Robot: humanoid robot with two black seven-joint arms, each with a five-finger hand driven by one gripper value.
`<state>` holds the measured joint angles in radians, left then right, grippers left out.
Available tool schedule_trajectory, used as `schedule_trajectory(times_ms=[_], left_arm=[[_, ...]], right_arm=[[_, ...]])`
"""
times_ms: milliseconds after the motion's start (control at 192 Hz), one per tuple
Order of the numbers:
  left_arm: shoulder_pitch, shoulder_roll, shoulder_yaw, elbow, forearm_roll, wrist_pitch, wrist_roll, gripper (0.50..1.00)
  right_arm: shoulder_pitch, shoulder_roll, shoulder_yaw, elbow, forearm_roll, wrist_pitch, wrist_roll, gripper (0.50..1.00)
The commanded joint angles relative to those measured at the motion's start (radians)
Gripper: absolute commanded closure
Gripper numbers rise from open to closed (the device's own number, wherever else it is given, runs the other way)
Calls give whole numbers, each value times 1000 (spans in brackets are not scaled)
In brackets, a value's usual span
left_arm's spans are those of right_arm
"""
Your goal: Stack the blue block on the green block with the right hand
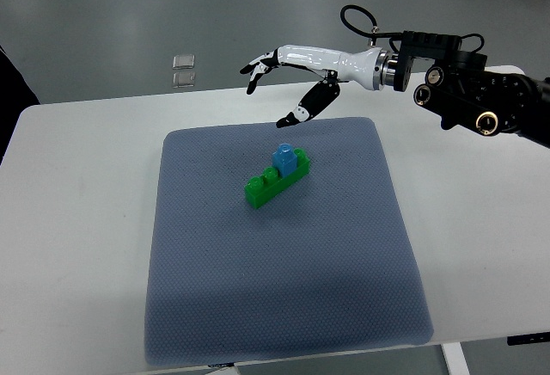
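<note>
— Two blocks, and they look joined already. Start from the near edge: what do you see?

— White table (pixel 77 246) first, with a grey-blue mat (pixel 284 289) laid over its middle. The near half of the mat is bare.

— And further in?

— Toward the mat's far half lies the green block (pixel 271 184), a long studded brick set on a diagonal. The blue block (pixel 285 159) sits on top of it, near its far end, upright and seated on the studs as far as I can tell.

— So the stacking is done?

— I'd judge so. Blue rests on green and nothing holds it. What seems left is only for the arm to clear away.

— Where is the hand?

— Beyond the blocks, over the mat's far edge. The right hand (pixel 288 78) comes in from the right on a black and white forearm, fingers spread and loose, thumb pointing down toward the mat, gripping nothing. It is well apart from the blue block.

— Anything past that?

— Two small clear squares (pixel 183 70) on the grey floor behind the table. No left arm shows.
</note>
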<state>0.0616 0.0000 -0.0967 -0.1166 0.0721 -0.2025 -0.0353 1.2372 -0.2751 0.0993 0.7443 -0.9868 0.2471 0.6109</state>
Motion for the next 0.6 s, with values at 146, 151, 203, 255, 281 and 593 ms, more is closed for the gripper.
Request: schedule_trajectory(times_ms=[146,151,203,255,281,593], left_arm=[[0,0,0,0,0,0,0,500],[1,0,0,0,0,0,0,500],[0,0,0,0,0,0,0,500],[0,0,0,0,0,0,0,500],[0,0,0,0,0,0,0,500],[1,0,0,0,0,0,0,500]], right_arm=[[-104,-3,51,-37,227,26,-8,611],[-108,-3,51,-37,240,27,-14,611],[-125,-3,51,-37,289,29,-39,611],[-147,-3,51,-42,361,31,-71,611],[-157,-3,53,-45,408,34,-88,611],[-242,2,53,-95,838,73,-214,611]])
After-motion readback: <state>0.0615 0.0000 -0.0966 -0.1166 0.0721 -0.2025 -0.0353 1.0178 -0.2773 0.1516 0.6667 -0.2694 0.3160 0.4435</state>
